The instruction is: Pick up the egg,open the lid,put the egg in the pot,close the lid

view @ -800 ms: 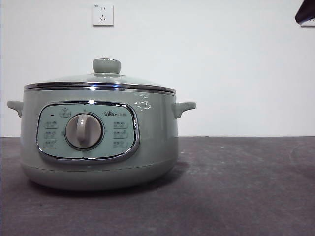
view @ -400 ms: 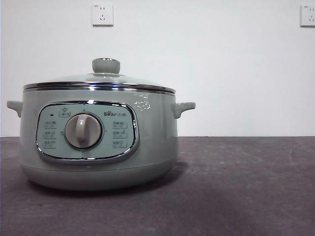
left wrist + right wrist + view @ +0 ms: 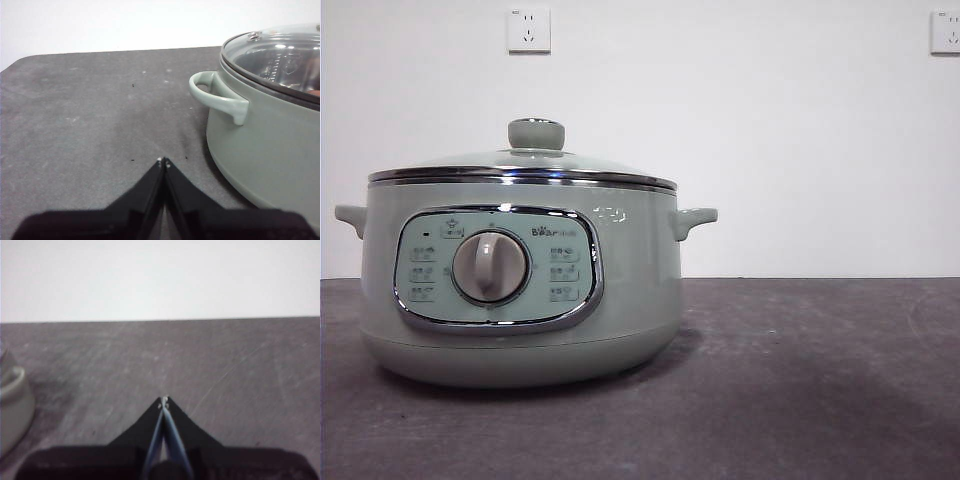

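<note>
The pot (image 3: 520,280) carries the word "Bear" in small dark letters on its chrome-framed control panel (image 3: 498,268), just above and right of the grey dial (image 3: 491,267); the small icons ringing the dial are too fine to read. The pot stands on the dark tabletop (image 3: 800,380) with the lid (image 3: 523,165) seated on its rim, green knob (image 3: 536,133) up. The left gripper (image 3: 163,161) hangs low over the tabletop just beside the pot's side handle (image 3: 216,96), its jaws pressed together at the tips and grasping nothing. The right gripper (image 3: 164,399) is likewise clenched and empty, over bare tabletop with a pot handle (image 3: 14,382) at the edge of its wrist view. The egg cannot be made out clearly; only a faint reddish blur shows through the lid's glass in the left wrist view. Two white wall sockets (image 3: 529,30) sit on the wall behind.
</note>
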